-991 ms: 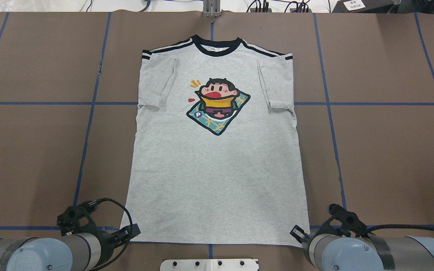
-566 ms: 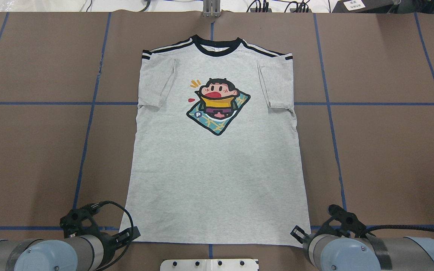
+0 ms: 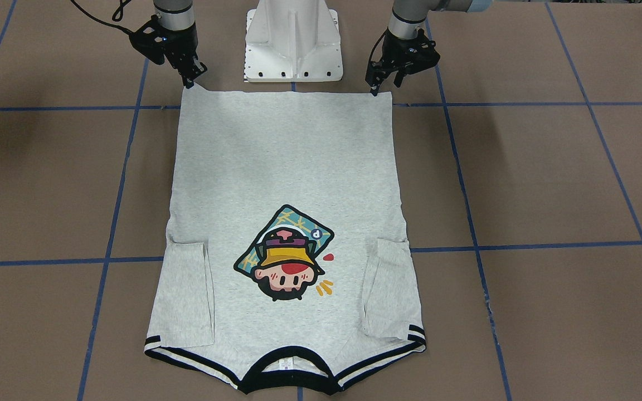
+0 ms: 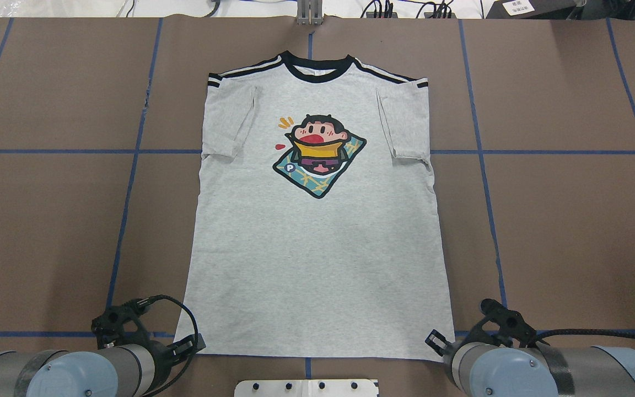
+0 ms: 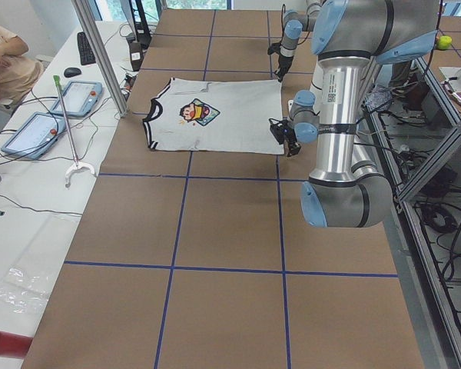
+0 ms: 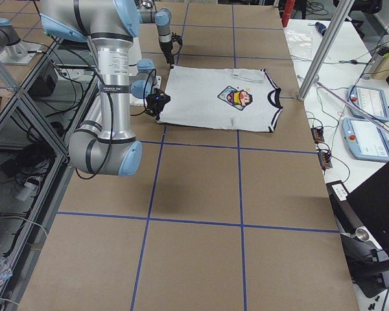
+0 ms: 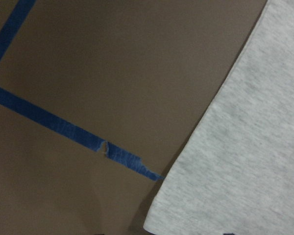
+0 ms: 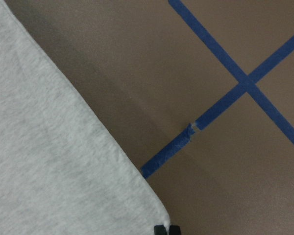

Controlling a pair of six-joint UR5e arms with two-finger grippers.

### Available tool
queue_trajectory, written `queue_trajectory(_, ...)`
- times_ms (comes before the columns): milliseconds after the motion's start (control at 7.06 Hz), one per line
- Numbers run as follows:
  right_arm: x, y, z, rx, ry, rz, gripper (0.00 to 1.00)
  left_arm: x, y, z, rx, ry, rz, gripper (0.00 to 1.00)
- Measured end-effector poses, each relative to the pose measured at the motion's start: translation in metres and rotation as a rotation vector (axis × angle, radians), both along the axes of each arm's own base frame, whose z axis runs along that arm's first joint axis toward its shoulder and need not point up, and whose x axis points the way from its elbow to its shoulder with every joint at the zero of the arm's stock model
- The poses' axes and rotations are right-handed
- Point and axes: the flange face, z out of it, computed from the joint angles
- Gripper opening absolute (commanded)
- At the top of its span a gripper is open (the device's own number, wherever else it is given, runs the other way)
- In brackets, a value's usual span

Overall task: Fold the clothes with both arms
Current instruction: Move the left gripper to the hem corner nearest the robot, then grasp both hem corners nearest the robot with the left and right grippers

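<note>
The clothes are one heather-grey T-shirt [image 4: 317, 248] lying flat and print-up on the table, collar away from me and both sleeves folded inward. It also fills the middle of the front-facing view [image 3: 287, 156]. My left gripper [image 4: 188, 346] stands at the hem's left corner [image 7: 157, 225], low over the table, its fingers apart [image 3: 383, 88]. My right gripper [image 4: 434, 341] is at the hem's right corner [image 8: 157, 215], closed. Only the right one holds cloth. Only the right fingertips [image 8: 166, 229] peek into a wrist view.
The brown table [image 4: 571, 220] carries a grid of blue tape lines [image 4: 130, 182]. A white pedestal [image 3: 293, 39] stands between my arms, just behind the hem. In the left view, a person [image 5: 4, 54] sits by a side table with tablets [image 5: 61, 96].
My left gripper has barely moved at the hem's left corner. The right arm and the shirt have stayed put.
</note>
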Motion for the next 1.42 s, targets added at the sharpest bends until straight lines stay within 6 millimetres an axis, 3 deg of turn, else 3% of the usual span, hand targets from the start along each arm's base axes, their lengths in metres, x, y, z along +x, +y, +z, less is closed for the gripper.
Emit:
queue_trajectory(142,0.000,-0.001,0.000,0.000,-0.001,0.001,0.00,0.001,0.000,0.002,0.001,-0.003,0.000,0.68)
queue_trajectory(283,0.001,-0.001,0.000,0.000,-0.001,0.002,0.00,0.002,-0.001,0.003,0.001,-0.006,-0.001,0.58)
queue_trajectory(425,0.001,-0.001,-0.001,0.001,-0.001,0.002,0.00,0.002,-0.001,0.003,0.001,-0.007,-0.002,0.24)
queue_trajectory(566,0.001,-0.002,-0.001,0.001,-0.002,0.004,0.00,0.002,-0.002,0.002,0.000,-0.006,-0.004,0.00)
queue_trajectory(1132,0.001,-0.002,-0.001,0.001,-0.003,0.005,0.00,-0.007,-0.021,-0.004,0.001,0.006,-0.041,0.00)
queue_trajectory(1416,0.002,-0.001,-0.004,0.001,-0.009,0.004,0.00,-0.012,-0.028,-0.026,-0.001,0.053,-0.056,0.00)
